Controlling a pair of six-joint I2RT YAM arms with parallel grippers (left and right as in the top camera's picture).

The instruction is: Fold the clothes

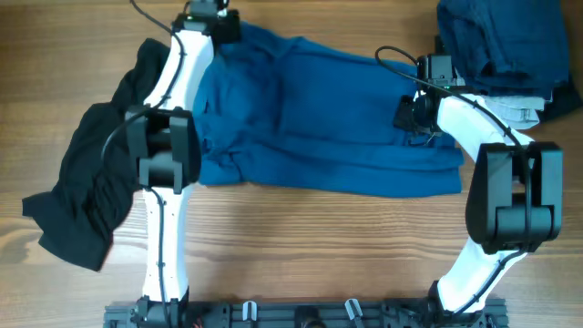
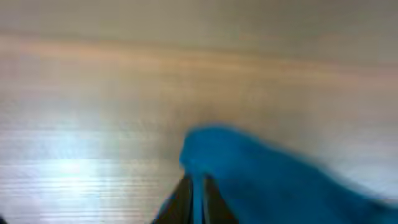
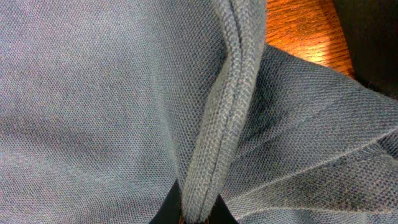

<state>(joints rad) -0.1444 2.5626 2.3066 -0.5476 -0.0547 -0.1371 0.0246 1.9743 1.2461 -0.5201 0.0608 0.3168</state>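
Note:
A large royal-blue garment (image 1: pixel 319 118) lies spread across the middle of the table. My left gripper (image 1: pixel 217 27) is at its far left corner, just starting to open above the blue cloth (image 2: pixel 249 180); the left wrist view is blurred. My right gripper (image 1: pixel 414 114) is at the garment's right edge, shut on a ribbed hem fold (image 3: pixel 217 137) of the same cloth, which looks grey-blue in the right wrist view. A black garment (image 1: pixel 91 182) lies crumpled at the left, partly under the left arm.
A pile of navy cloth (image 1: pixel 496 41) with a pale grey piece (image 1: pixel 524 109) sits at the far right corner. Bare wooden table (image 1: pixel 319 246) runs along the front. The arm bases stand at the front edge.

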